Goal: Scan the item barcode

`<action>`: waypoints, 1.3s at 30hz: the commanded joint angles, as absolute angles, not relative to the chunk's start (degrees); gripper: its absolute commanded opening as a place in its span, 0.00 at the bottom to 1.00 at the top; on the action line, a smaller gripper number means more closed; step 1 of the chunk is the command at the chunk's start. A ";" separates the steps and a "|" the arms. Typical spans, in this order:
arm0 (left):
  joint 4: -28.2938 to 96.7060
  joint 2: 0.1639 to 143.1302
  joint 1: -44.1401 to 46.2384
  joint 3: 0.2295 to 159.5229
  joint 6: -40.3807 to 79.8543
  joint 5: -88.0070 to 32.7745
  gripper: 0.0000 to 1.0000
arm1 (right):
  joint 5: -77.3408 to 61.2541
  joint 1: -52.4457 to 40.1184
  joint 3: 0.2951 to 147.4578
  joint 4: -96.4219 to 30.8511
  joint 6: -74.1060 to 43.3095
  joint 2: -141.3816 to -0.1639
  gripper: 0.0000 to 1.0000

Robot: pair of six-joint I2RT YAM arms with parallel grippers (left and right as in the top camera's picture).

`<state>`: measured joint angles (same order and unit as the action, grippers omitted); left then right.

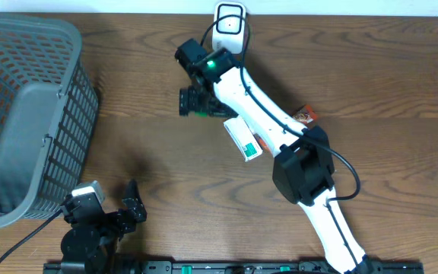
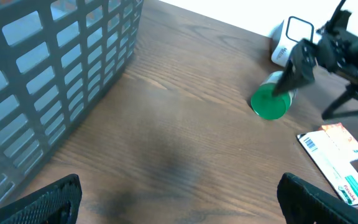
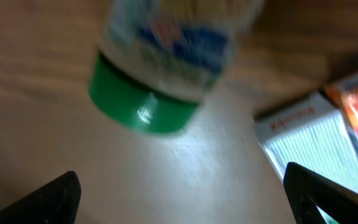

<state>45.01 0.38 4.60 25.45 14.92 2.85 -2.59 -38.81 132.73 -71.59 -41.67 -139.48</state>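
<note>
A clear plastic bottle with a green screw cap [image 2: 270, 101] lies on its side on the brown wooden table [image 1: 166, 171], cap turned towards the left arm, just beside the white handheld barcode scanner [image 2: 286, 42] that stands near the table's far edge. The right gripper [image 3: 182, 179] hangs directly over the bottle with its black fingers [image 3: 45, 202] spread wide and nothing between them; whether any part of it touches the bottle cannot be told. Blue lettering runs across the bottle's white label, too blurred in the right wrist view to read. Near the bottle, partly under the white right arm [image 1: 261, 114], lies a flat white carton with green print [image 2: 333, 163], a black barcode showing at one corner of its face; its smaller text is too small to read. An orange-red packet [image 1: 304, 116] peeks out from behind the arm on the carton's far side. The left gripper [image 2: 179, 182] sits well apart from all this at the table's near edge, jaws wide and empty above bare wood, next to a grey plastic lattice basket [image 1: 44, 114] that fills the left end of the table
</note>
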 commanded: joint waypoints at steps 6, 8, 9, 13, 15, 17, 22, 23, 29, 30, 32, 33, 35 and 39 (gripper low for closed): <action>44.99 0.34 4.80 25.34 14.00 2.13 0.98 | -3.73 -40.05 133.75 -67.00 -65.41 -139.28 0.99; 44.99 0.34 4.80 25.34 14.00 2.13 0.98 | -2.15 -40.18 133.75 -66.83 -70.39 -139.68 0.99; 44.99 0.34 4.80 25.34 14.00 2.13 0.98 | -1.15 -40.21 133.75 -66.87 -72.55 -139.85 0.99; 44.99 0.34 4.80 25.34 14.00 2.13 0.98 | 1.28 -39.99 133.75 -66.37 -77.32 -139.87 0.99; 44.99 0.34 4.80 25.34 14.00 2.13 0.98 | 1.41 -39.88 133.75 -65.32 -77.78 -139.87 0.99; 44.99 0.34 4.80 25.34 14.00 2.13 0.98 | 1.43 -39.68 133.75 -64.01 -77.76 -140.20 0.99; 44.99 0.34 4.80 25.34 14.00 2.13 0.98 | 1.39 -39.68 133.75 -62.54 -77.76 -142.76 0.98; 44.99 0.34 4.80 25.34 14.00 2.13 0.98 | 1.48 -39.77 133.75 -62.48 -77.76 -143.46 0.99; 44.99 0.34 4.80 25.34 14.00 2.13 0.98 | 1.37 -38.48 133.75 -60.18 -76.09 -146.69 0.99; 44.99 0.34 4.80 25.34 14.00 2.13 0.98 | 1.30 -38.24 133.75 -59.68 -75.66 -147.28 0.98; 44.99 0.34 4.80 25.34 14.00 2.13 0.98 | 1.41 -37.78 133.75 -58.92 -74.43 -148.16 0.98; 44.99 0.34 4.80 25.34 14.00 2.13 0.98 | 1.39 -37.56 133.75 -58.87 -74.04 -148.27 0.98; 44.99 0.34 4.80 25.34 14.00 2.13 0.98 | 1.39 -37.23 133.75 -59.18 -73.06 -148.75 0.91; 44.99 0.34 4.80 25.34 14.00 2.13 0.98 | 1.41 -37.17 133.75 -59.57 -70.39 -148.75 0.74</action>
<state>45.04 0.38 4.60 25.45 14.92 2.85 0.08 -37.60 133.29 -59.13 -72.99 -147.85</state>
